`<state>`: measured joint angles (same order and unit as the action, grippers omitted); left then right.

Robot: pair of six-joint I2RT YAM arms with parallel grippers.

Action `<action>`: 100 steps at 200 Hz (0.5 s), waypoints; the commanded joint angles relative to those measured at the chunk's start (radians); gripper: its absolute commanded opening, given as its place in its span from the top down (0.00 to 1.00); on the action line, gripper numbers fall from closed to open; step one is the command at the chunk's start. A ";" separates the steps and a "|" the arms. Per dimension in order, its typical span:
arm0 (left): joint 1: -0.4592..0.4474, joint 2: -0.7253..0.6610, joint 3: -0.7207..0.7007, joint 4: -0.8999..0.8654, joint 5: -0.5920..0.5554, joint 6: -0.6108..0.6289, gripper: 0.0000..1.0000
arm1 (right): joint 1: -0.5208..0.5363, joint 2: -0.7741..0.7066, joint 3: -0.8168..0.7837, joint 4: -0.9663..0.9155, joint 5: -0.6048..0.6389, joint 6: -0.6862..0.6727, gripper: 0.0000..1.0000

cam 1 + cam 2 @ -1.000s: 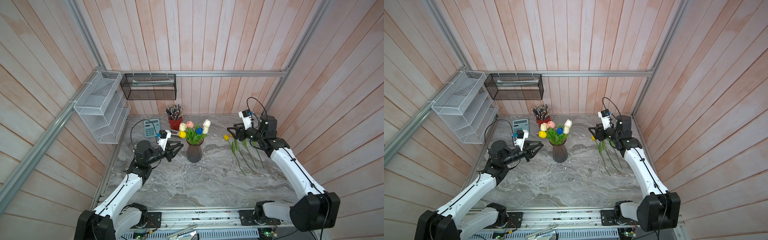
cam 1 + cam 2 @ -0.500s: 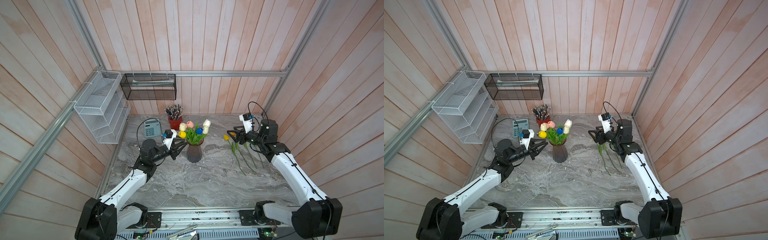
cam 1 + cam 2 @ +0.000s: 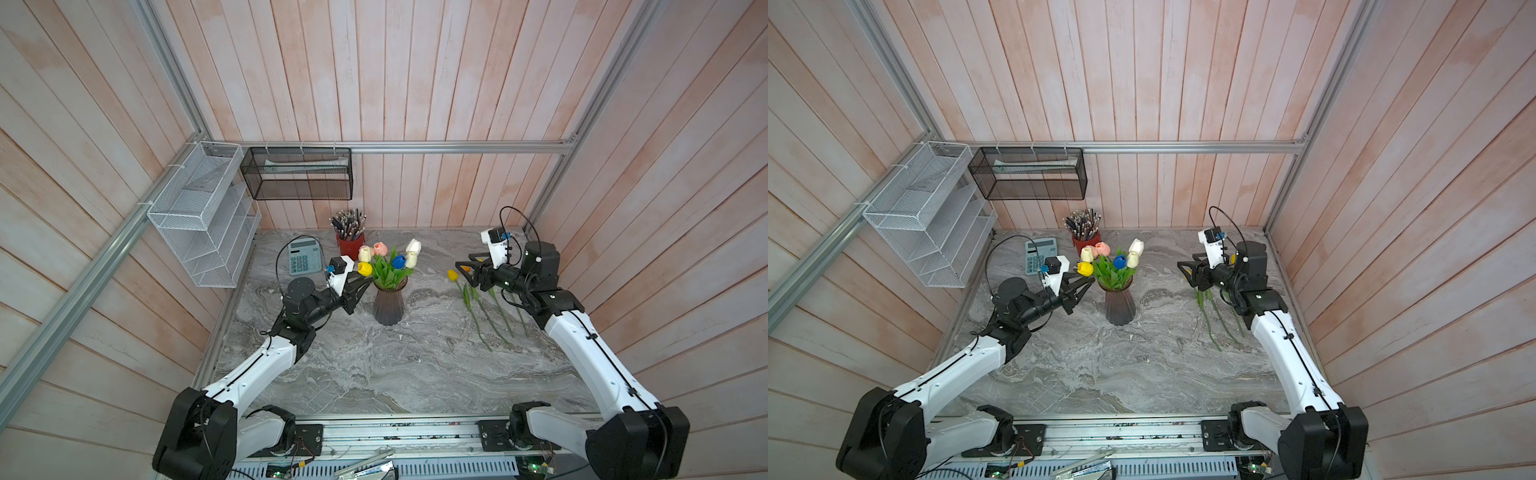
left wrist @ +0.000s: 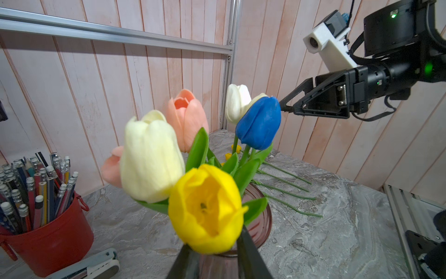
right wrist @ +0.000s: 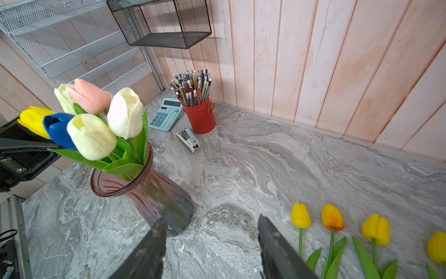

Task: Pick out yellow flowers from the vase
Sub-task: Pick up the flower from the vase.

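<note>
Beside the vase (image 3: 389,305), left jaws apart flanking a yellow flower (image 3: 365,269), right jaws apart, empty

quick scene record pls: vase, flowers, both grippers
vase: upright on the table
yellow in vase: one yellow tulip, on the left arm's side
yellow on table: four laid-out tulips in a row, one more orange
others in vase: white tulip, pink tulip, blue tulip
left gripper: fingers flank the yellow tulip under its head; grip unclear
right gripper: open, empty, above the table
</note>
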<state>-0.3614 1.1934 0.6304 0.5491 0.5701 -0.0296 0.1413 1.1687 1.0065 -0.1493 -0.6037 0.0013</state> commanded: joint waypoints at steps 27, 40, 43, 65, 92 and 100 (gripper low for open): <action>-0.012 0.026 0.038 0.061 -0.015 0.014 0.72 | -0.005 -0.022 -0.019 0.019 -0.007 0.017 0.38; -0.014 0.040 0.046 0.056 -0.021 0.016 0.73 | -0.006 -0.027 -0.019 0.017 -0.006 0.017 0.38; -0.015 0.041 0.048 0.056 -0.022 0.016 0.72 | -0.005 -0.028 -0.020 0.017 -0.006 0.017 0.38; -0.020 0.055 0.051 0.064 -0.042 0.016 0.72 | -0.005 -0.036 -0.026 0.013 -0.004 0.016 0.38; -0.025 0.067 0.051 0.088 -0.052 0.010 0.76 | -0.005 -0.046 -0.040 0.021 -0.008 0.017 0.38; -0.028 0.071 0.051 0.093 -0.055 0.008 0.77 | -0.005 -0.050 -0.043 0.023 -0.008 0.017 0.38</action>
<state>-0.3809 1.2499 0.6518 0.6029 0.5392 -0.0261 0.1413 1.1374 0.9874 -0.1471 -0.6037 0.0086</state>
